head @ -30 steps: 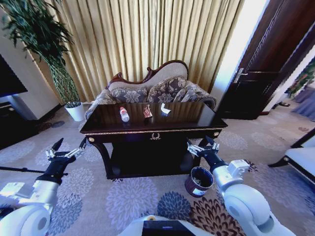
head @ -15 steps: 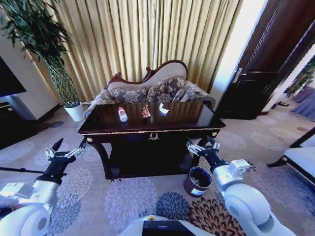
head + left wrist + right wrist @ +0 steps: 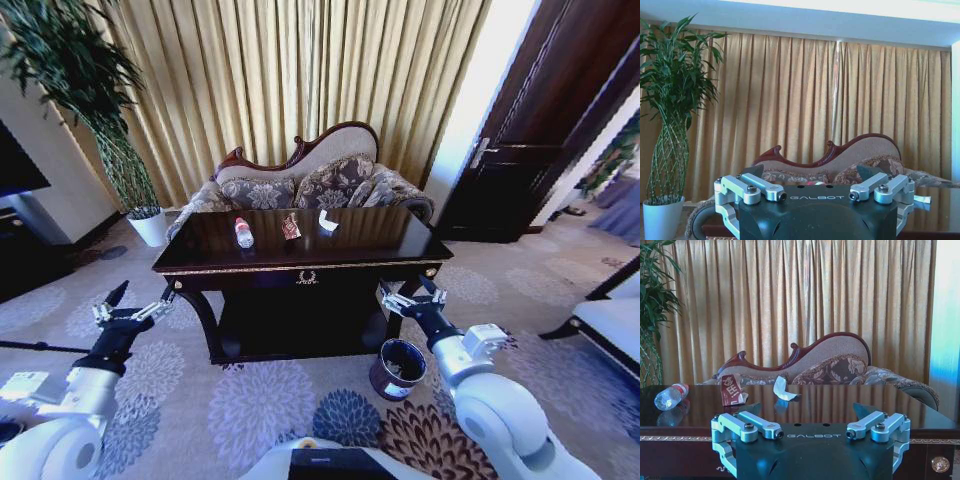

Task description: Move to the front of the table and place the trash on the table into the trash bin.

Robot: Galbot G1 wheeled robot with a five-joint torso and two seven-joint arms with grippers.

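Observation:
The dark glossy table (image 3: pixel 385 238) stands ahead of me with its gold wreath emblem facing me. On its top lie a clear bottle (image 3: pixel 243 233) with a red cap, a reddish-brown wrapper (image 3: pixel 291 228) and a white scrap (image 3: pixel 327 222). The right wrist view shows the same bottle (image 3: pixel 670 396), wrapper (image 3: pixel 731 390) and scrap (image 3: pixel 781 389) across the table (image 3: pixel 850 402). The trash bin (image 3: pixel 400 368) sits on the carpet by the table's front right leg. My left gripper (image 3: pixel 140 300) hangs open off the table's left front corner. My right gripper (image 3: pixel 412 297) hangs open just above the bin.
A patterned sofa (image 3: pixel 310 180) stands behind the table before gold curtains. A tall plant in a white pot (image 3: pixel 152 226) is at the back left, a dark door (image 3: pixel 520 190) at the right, a white seat (image 3: pixel 615 325) at the far right. Floral carpet lies around the table.
The whole picture has shifted a little, so the camera has moved: the table and bin now sit slightly further left. Both arms hold the same pose, grippers still open.

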